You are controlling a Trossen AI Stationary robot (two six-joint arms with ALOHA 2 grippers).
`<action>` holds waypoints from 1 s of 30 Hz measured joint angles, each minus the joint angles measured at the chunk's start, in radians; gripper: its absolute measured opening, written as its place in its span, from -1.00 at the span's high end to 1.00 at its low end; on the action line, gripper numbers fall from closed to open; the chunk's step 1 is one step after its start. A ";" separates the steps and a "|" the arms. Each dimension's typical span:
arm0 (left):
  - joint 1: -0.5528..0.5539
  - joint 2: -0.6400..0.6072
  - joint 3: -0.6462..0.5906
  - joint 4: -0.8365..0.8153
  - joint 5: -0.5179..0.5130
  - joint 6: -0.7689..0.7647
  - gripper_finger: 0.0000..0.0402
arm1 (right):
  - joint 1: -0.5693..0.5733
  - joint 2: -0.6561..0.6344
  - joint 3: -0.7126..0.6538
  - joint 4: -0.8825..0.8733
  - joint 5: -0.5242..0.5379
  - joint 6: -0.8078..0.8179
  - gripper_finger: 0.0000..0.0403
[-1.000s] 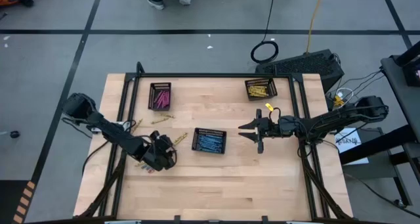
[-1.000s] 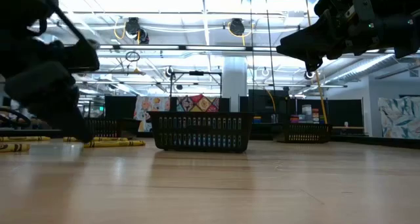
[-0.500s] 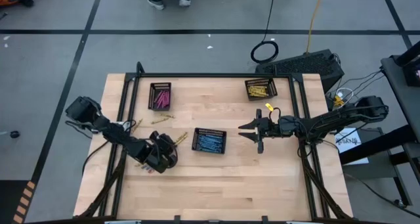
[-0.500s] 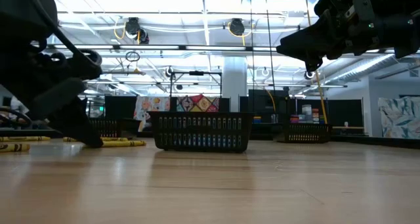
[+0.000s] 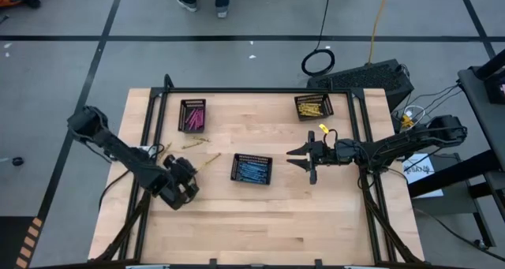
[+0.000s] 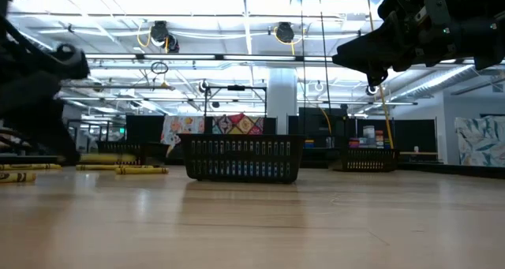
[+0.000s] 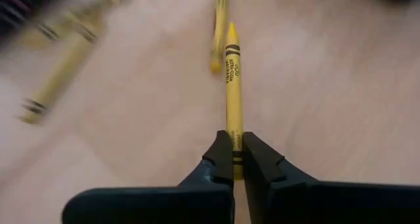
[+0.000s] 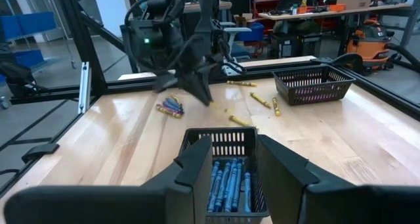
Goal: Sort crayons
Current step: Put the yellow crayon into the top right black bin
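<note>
Left hand [image 7: 237, 157] has shifted leftward, now clamped on a yellow crayon [image 7: 233, 86] — above the pale wooden table [image 5: 260, 214]; right hand [image 5: 304, 160] hovers half-open.

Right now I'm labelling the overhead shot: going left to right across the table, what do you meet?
Left gripper → pink crayon tray → blue crayon tray → right gripper → yellow crayon tray.

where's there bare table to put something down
The widest bare stretch is the near half of the table, in front of the blue tray. Wood also lies bare between the pink tray and the yellow tray. It is crowded at the left, where loose crayons lie beside the left pincer.
</note>
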 joint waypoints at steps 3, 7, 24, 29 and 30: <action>-0.036 -0.056 0.000 -0.019 -0.184 0.007 0.98 | 0.000 0.000 0.000 0.000 0.000 0.006 0.48; -0.032 -0.116 0.000 0.112 -0.439 0.184 0.99 | -0.036 0.004 0.012 -0.006 -0.001 -0.016 0.48; 0.814 -0.152 -0.120 1.293 0.257 1.465 1.00 | -0.341 0.321 0.357 -0.225 -0.160 -0.160 0.48; 0.999 -0.144 -0.124 1.348 0.491 1.514 1.00 | -0.482 0.340 0.371 -0.254 -0.332 -0.127 0.48; 1.038 -0.133 -0.124 1.373 0.555 1.514 1.00 | -0.508 0.353 0.370 -0.223 -0.371 -0.106 0.48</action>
